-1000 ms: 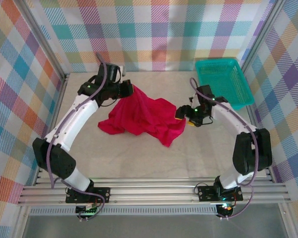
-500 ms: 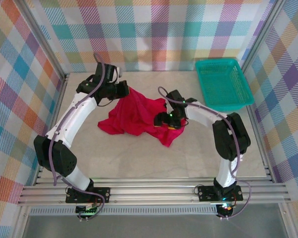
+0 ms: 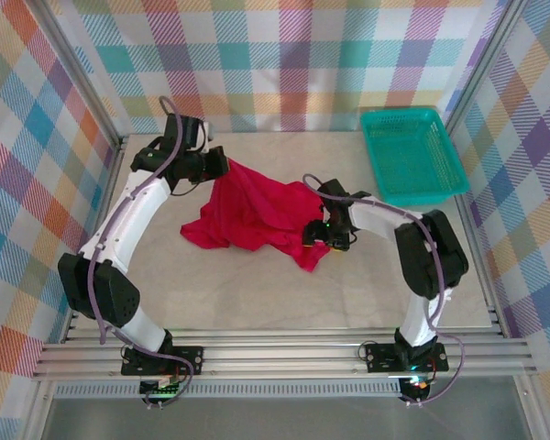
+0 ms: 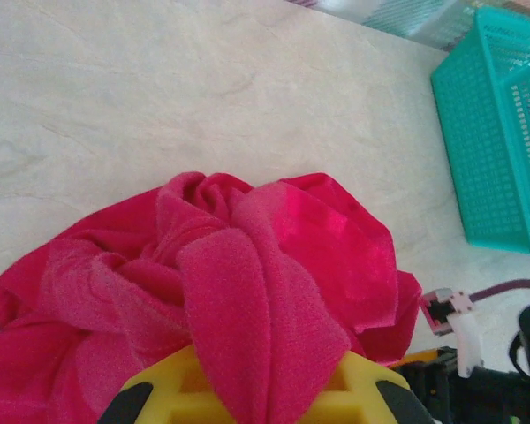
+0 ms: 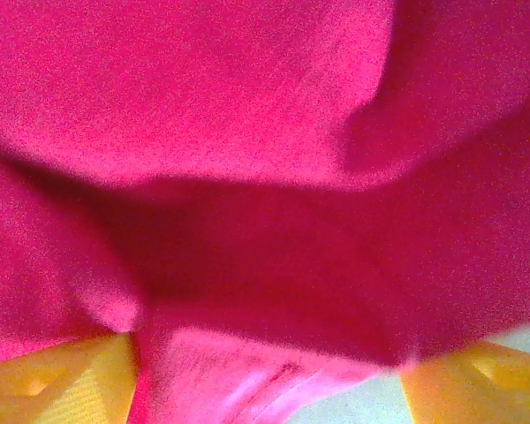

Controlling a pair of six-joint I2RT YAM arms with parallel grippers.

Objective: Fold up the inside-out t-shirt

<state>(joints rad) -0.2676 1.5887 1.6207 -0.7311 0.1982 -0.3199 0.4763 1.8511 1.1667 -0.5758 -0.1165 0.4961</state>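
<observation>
Evidently the left hand [image 3: 222, 167] is clamping a bunched fold of the inside-out t-shirt [image 3: 257, 213], otherwise crumpled on the table [image 3: 257, 293] — holding that fold up — while the right hand [image 3: 317, 235], fingers spread wide, is straddling the opposite edge, likely seeking a second grip

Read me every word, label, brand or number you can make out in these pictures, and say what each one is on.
No text can be read.
The t-shirt is plain red. In the right wrist view, a pale patch on it carries a dark mark that is too blurred to read.
The basket shows no label.
</observation>
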